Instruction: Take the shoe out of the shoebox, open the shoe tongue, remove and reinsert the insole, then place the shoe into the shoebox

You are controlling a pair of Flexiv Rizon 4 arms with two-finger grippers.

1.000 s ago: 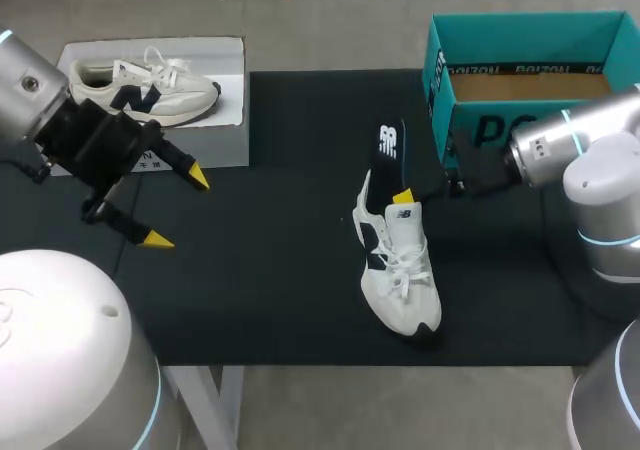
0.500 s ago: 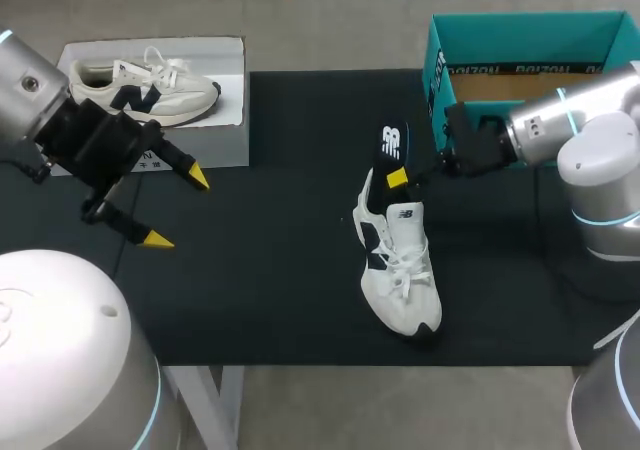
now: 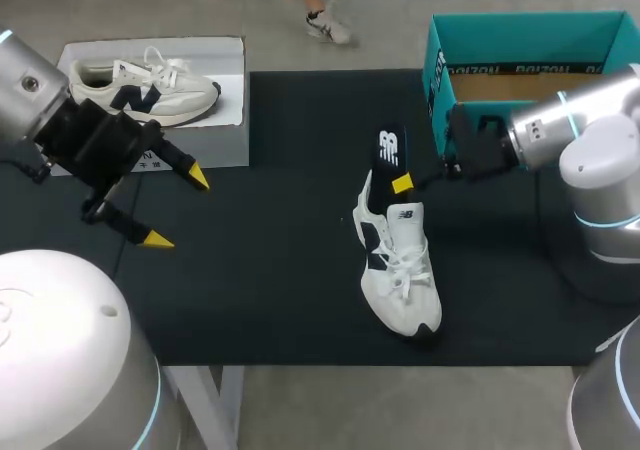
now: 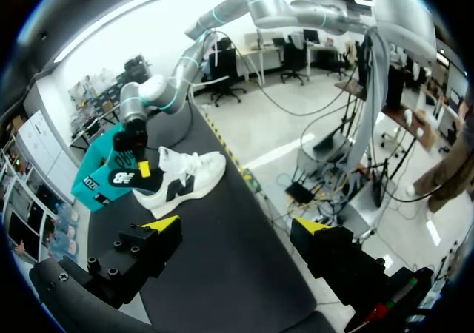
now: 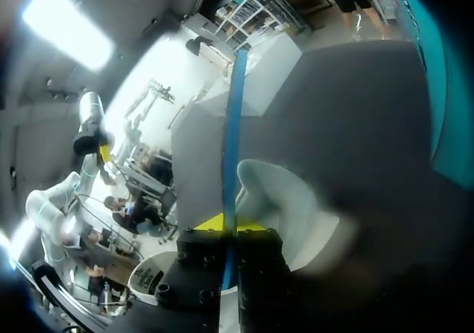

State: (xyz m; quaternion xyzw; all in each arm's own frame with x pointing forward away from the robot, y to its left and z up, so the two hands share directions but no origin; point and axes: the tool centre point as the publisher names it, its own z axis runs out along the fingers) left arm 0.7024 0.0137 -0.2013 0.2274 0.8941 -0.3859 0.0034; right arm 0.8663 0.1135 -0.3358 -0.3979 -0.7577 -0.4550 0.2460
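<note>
While my right gripper [image 3: 402, 182] [image 5: 229, 233] is pinching the insole [image 3: 390, 146] [image 5: 233, 126] edge-on between its fingers, the insole's far end is sitting in the shoe [image 3: 401, 270] [image 5: 285, 200] just below them. The shoebox [image 3: 440, 70] is standing behind those fingers. My left gripper [image 3: 178, 208] [image 4: 237, 226] is hovering well apart, fingers spread, gripping nothing.

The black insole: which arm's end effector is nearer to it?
Right. The right end effector grips the insole sticking out of the shoe; the left end effector hangs open, far away from it.
</note>
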